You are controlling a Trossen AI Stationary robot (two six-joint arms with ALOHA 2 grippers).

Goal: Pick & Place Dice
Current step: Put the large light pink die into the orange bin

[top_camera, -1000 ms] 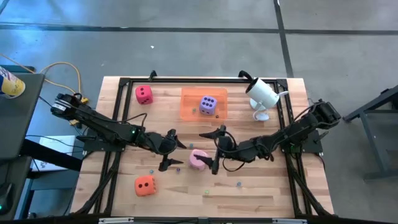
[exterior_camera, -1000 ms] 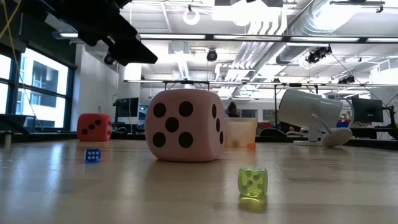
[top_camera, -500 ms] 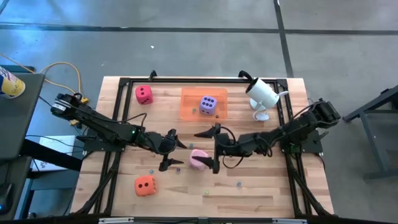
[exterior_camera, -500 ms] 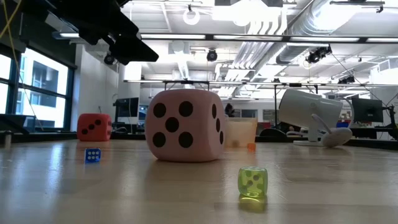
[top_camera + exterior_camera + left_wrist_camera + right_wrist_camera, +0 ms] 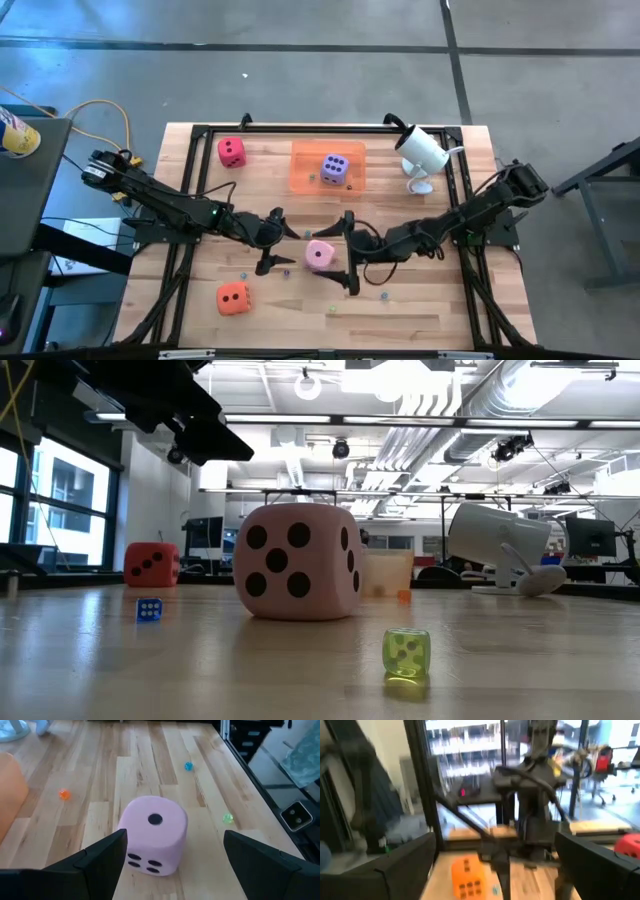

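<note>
The light pink die (image 5: 320,254) (image 5: 152,835) rests on one face on the wooden table (image 5: 420,310), mid-table, one pip up. My left gripper (image 5: 272,240) stands open just left of it, pointing at it. My right gripper (image 5: 348,254) hangs open just right of it, held level above the table. The purple die (image 5: 334,168) sits in the orange tray (image 5: 305,170). The red die (image 5: 231,151) lies far left. The orange die (image 5: 233,296) (image 5: 468,877) lies near left.
A white lamp-like object (image 5: 420,152) stands at the far right. Small loose dice lie scattered: a blue one (image 5: 148,609), a green one (image 5: 406,652), others (image 5: 382,295) near the front. A black frame (image 5: 196,135) rims the table.
My right gripper has swung its fingers toward the table's near edge, off the pink die, which now shows whole from above. The die has stayed where it was.
</note>
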